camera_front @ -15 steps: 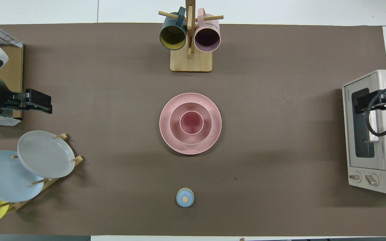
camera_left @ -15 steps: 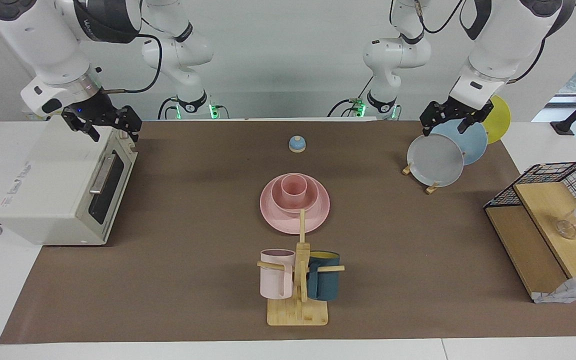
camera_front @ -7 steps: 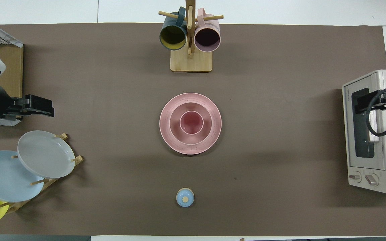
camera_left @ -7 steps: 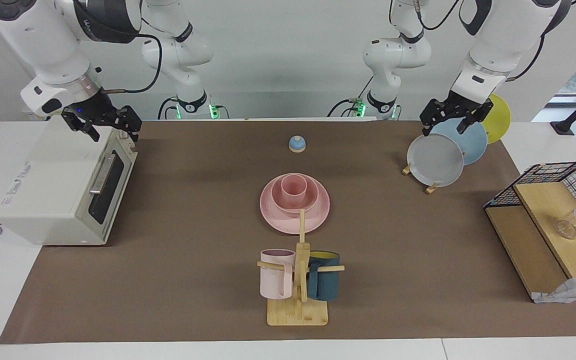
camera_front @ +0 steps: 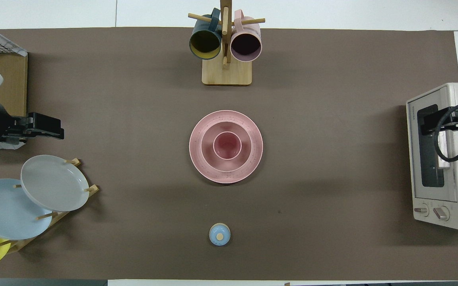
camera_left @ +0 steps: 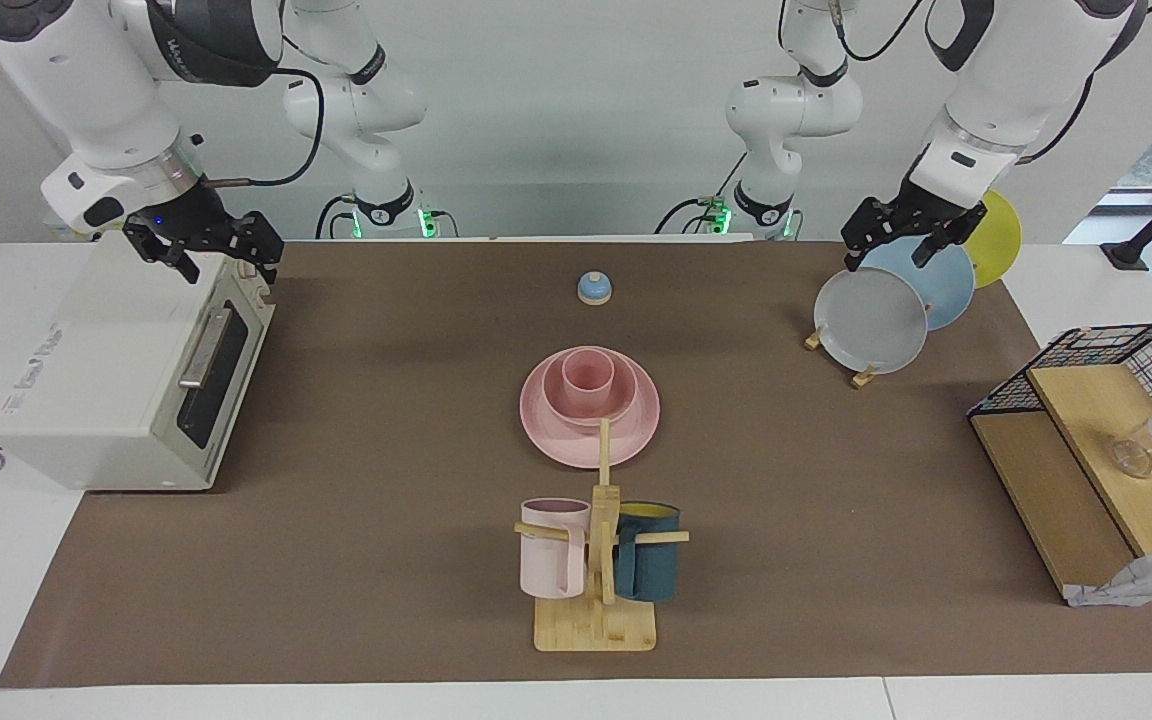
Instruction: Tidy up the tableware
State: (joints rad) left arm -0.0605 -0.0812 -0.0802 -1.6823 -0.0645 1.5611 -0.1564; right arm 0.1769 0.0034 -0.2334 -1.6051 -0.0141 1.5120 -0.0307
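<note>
The matte pink plate (camera_left: 576, 450) lies at the middle of the brown mat. The pink bowl (camera_left: 554, 398) sits on it and the pink cup (camera_left: 587, 380) stands upright in the bowl. From overhead the plate (camera_front: 226, 176), bowl (camera_front: 207, 147) and cup (camera_front: 227, 145) are nested and centred. My left gripper (camera_left: 888, 250) hangs open and empty over the plate rack at the left arm's end, also seen in the overhead view (camera_front: 48, 128). My right gripper (camera_left: 216, 258) hangs open and empty over the toaster oven, also seen in the overhead view (camera_front: 431, 123).
A wooden rack holds a grey plate (camera_left: 870, 320), a blue plate (camera_left: 941, 280) and a yellow plate (camera_left: 998, 235). A mug tree (camera_left: 596, 600) with a pale pink and a teal mug stands farther from the robots than the pink set. A small blue bell (camera_left: 594, 288) lies nearer. A toaster oven (camera_left: 126, 370) and a wire-and-wood shelf (camera_left: 1056, 470) stand at the table's ends.
My left gripper has stayed over the plate rack. The right arm and the pink set have not moved.
</note>
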